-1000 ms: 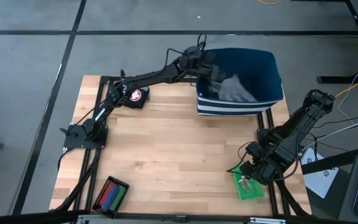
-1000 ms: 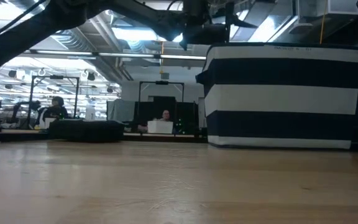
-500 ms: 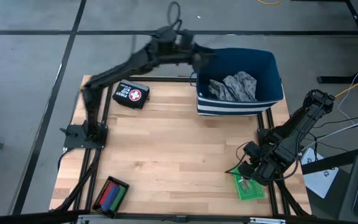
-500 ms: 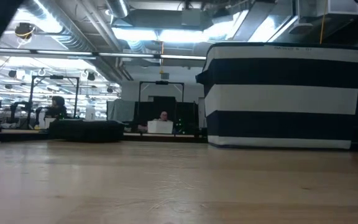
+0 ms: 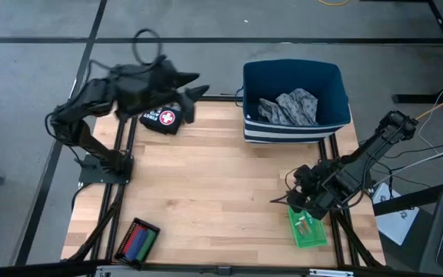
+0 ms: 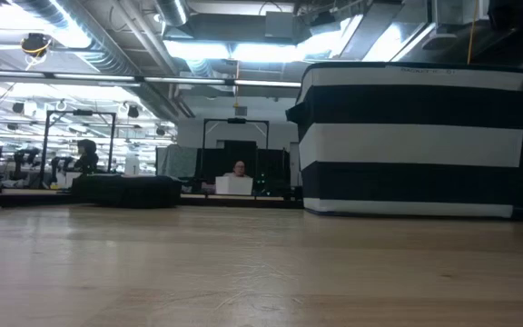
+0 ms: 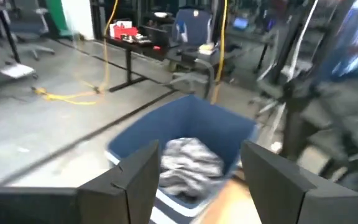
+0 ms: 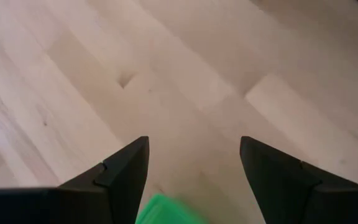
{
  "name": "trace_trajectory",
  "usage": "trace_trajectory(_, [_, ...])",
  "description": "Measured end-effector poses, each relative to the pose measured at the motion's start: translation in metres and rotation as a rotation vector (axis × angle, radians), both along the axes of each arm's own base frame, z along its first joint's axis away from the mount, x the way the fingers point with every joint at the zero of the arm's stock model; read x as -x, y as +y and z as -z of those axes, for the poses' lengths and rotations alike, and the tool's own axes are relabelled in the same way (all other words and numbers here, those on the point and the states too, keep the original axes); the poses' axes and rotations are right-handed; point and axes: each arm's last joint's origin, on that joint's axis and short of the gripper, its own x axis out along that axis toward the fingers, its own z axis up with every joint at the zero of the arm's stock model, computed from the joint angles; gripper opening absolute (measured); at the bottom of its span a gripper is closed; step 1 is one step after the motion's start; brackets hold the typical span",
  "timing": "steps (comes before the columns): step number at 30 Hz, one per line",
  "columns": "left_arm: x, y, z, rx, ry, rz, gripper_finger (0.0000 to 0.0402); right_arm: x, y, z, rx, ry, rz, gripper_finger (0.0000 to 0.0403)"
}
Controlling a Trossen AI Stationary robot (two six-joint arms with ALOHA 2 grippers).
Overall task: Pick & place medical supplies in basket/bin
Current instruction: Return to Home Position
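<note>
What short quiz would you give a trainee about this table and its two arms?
1. What lies in the blue bin? A red cylinder; B grey cloth; C first-aid pouch.
2. True or false: the left arm's jaws are shut on the cloth.
3. Fill in: the green bin stands nearest the ___ arm.
Key: 1 B. 2 False: they are open, empty, left of the bin. 3 Right.

Light wooden table [image 5: 214, 185], striped blue bin [image 5: 283, 132] upper right, first-aid kit [image 5: 162, 119] upper left, green bin [image 5: 316, 237] lower right, dark tray [image 5: 151, 228] lower left
</note>
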Motion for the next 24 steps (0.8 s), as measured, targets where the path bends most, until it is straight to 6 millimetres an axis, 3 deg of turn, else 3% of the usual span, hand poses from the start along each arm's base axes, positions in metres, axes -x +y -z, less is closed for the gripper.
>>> trace_trajectory(4, [0.021, -0.016, -0.008, 0.094, -0.086, 0.063, 0.0216, 0.0, 0.002, 0.001, -0.1, 0.032, 0.052, 0.0254])
trace_trajectory(6, [0.028, -0.021, -0.009, 0.062, -0.065, 0.113, 0.0216, -0.002, 0.003, 0.001, -0.088, 0.004, 0.077, 0.0254])
trace_trajectory(9, [0.036, -0.027, -0.01, 0.037, -0.041, 0.205, 0.0216, -0.006, 0.001, -0.001, -0.078, -0.083, 0.141, 0.0254])
trace_trajectory(12, [0.038, -0.035, -0.011, 0.126, -0.078, 0.325, 0.0216, -0.013, 0.0, -0.008, -0.019, -0.25, 0.152, 0.0254])
trace_trajectory(16, [0.037, -0.044, -0.012, 0.053, -0.038, 0.591, 0.0215, -0.021, 0.0, -0.044, 0.08, -0.633, 0.114, 0.0254])
trace_trajectory(20, [0.036, -0.042, -0.009, 0.042, -0.015, 0.558, 0.0215, -0.012, -0.01, -0.095, 0.172, -0.881, -0.01, 0.0254])
trace_trajectory(24, [0.026, -0.047, 0.001, 0.013, 0.008, 0.55, 0.0216, 0.009, -0.028, -0.144, 0.198, -1.145, -0.184, 0.0254])
